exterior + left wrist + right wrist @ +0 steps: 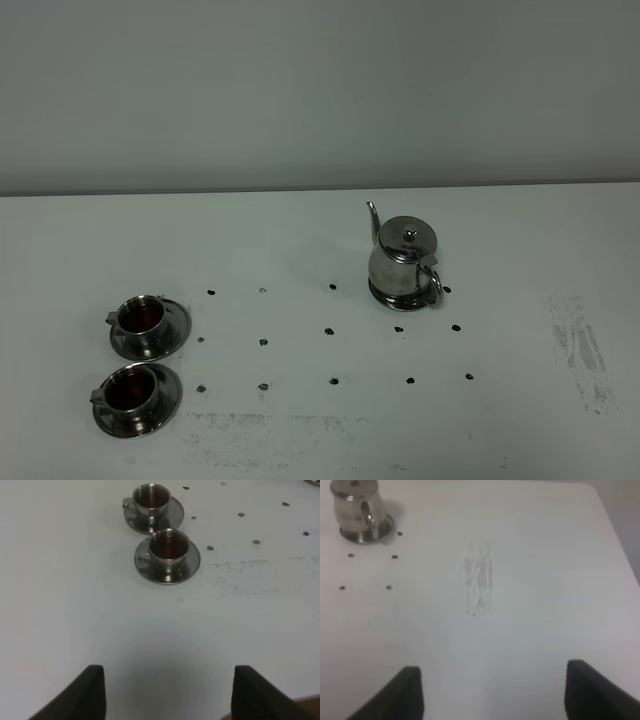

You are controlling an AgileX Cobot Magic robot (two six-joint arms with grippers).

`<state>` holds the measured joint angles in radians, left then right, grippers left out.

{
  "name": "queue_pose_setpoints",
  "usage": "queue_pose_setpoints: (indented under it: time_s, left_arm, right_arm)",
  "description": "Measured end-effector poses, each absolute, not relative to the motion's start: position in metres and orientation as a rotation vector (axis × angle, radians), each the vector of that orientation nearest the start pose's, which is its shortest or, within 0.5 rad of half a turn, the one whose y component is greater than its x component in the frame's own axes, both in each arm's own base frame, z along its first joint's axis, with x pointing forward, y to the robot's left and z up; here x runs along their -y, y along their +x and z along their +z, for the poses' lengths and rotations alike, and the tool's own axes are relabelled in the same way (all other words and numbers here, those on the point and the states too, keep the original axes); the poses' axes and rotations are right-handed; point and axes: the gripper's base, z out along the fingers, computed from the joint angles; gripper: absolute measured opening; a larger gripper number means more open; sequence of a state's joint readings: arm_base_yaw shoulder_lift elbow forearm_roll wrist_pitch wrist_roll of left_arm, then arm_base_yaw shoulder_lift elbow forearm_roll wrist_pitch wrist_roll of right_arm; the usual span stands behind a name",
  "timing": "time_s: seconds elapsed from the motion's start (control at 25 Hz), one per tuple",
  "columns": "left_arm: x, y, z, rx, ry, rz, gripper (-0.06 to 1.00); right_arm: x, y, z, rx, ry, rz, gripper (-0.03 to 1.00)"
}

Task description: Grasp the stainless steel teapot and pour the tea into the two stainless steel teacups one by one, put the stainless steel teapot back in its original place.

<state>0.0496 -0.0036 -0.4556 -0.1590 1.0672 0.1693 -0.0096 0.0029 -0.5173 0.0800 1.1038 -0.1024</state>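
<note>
A white table (300, 430) marked with rows of small dark dots (331, 329) is seen in the overhead view. The teapot (401, 262) stands upright right of centre in that frame, seated on the steel disc (385, 296), of which only a thin rim is visible under the flared base. Its thin spout is directed toward the upper left of the frame and its loop handle toward the lower right; the knobbed lid is in place. In the right wrist view the teapot is cut off at the upper left corner.

Two cups are placed at the lower left of the overhead frame, each on its own saucer, well apart from the teapot. The farther cup (140, 317) and the nearer cup (130, 390) sit just beside each other, their saucers almost touching. Dark reddish-brown tea (168, 546) is seen inside both cups.

Neither arm appears in the overhead view. The left gripper (167, 692) is spread wide over bare table, with nothing between its dark fingers (90, 692). The right gripper (492, 695) is likewise released and holds nothing. A scuffed patch (479, 577) is visible on the table ahead of it.
</note>
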Motion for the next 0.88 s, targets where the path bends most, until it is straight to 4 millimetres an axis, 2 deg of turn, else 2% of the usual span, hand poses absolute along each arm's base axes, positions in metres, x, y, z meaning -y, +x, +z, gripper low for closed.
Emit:
queue_pose_setpoints:
  time_s: [0.88]
  left_arm:
    - [0.0127, -0.0007, 0.2652, -2.077, 0.129, -0.059, 0.54]
  right_arm:
    - [-0.0069, -0.0085, 0.2787, -2.07, -0.104, 0.032, 0.58]
